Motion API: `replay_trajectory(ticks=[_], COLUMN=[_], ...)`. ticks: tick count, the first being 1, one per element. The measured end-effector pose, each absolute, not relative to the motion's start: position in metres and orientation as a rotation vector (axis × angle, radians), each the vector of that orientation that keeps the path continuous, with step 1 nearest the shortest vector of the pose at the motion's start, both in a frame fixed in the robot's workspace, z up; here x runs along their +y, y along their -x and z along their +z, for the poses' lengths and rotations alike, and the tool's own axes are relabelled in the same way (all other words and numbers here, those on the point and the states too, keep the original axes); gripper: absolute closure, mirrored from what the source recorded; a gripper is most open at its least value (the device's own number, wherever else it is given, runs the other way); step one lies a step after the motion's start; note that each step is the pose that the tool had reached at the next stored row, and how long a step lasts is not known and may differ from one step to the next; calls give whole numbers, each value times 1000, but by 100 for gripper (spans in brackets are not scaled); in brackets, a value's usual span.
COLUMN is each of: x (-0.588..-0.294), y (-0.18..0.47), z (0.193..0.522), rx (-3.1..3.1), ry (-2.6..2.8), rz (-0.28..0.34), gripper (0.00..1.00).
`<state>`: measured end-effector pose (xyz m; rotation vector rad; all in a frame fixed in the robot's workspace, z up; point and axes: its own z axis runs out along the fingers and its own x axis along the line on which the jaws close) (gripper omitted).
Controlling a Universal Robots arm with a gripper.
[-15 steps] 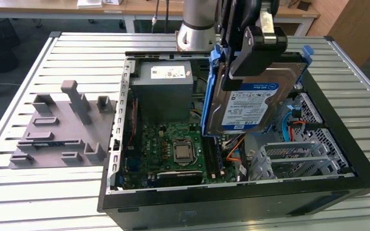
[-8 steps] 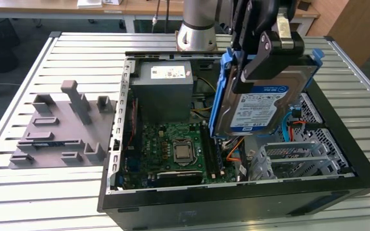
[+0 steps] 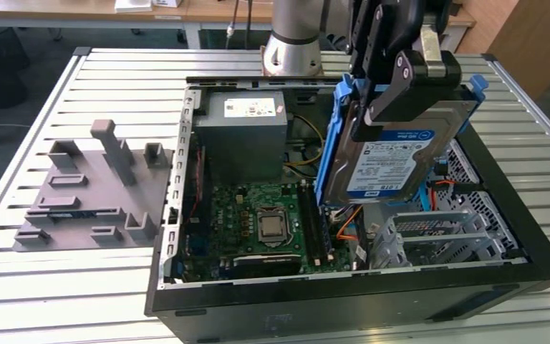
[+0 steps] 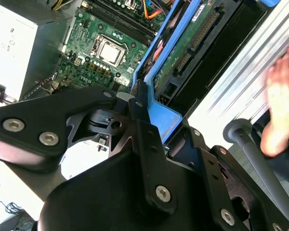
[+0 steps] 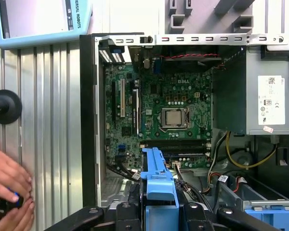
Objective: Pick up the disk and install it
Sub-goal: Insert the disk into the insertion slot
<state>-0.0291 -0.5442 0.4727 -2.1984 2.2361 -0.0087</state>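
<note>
- The gripper is clenching the top end of the disk, with one black finger pressing on the labelled face, in the upper right of the exterior view.
- The disk is standing on edge, its long axis running nearly vertical and leaning slightly, so the top end is sitting further toward the exterior view's right than the bottom end.
- Its white-and-blue label is facing the camera and the exterior view's right, and the blue carrier is framing its edges.
- The disk's lower end is hanging above the open computer case, between the motherboard and the metal drive cage.
- In the second wrist view the gripper is squeezing the blue carrier from both sides, and the disk's green circuit-board underside is pointing away toward the motherboard.
- In the first wrist view the blue carrier is rising between the gripper's black links, in front of the motherboard and its processor.
- The grey power supply is sitting at the back of the case, in the upper middle of the exterior view.
- A grey moulded fixture is lying on the slatted metal table at the exterior view's left, well apart from the disk.
- A person's hand is resting beside the case, gripping a small dark object.
</note>
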Motion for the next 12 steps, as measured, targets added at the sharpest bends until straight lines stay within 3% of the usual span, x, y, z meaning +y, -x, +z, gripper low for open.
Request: replay_trajectory(ticks=[12], x=[-545], y=[29], z=[472], rx=[2236], ry=[2199], rz=[-9], gripper=[64])
